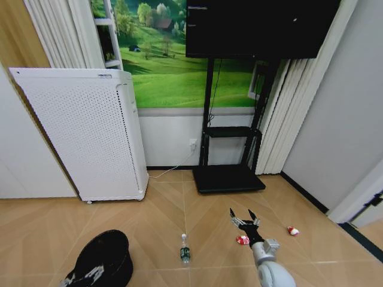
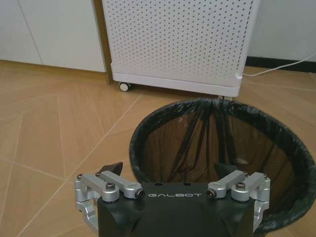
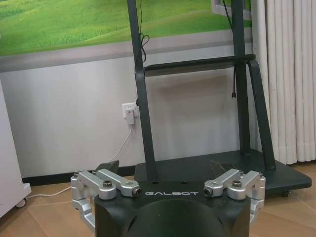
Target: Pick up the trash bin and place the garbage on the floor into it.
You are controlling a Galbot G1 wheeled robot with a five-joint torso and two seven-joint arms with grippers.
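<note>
With jaws spread, the left gripper (image 2: 170,183) moves above the near rim of the trash bin (image 1: 108,256) on the floor — to clamp it — while the right gripper (image 1: 244,216), jaws apart, hangs over the red-and-white scrap (image 1: 242,240), near the bottle (image 1: 185,250).

Head camera looks down from high across the floor (image 1: 179,203) to the wall. Left wrist sits low, close over the bin (image 2: 217,163), facing the purifier (image 2: 177,44). Right wrist faces the stand (image 3: 212,170).
</note>
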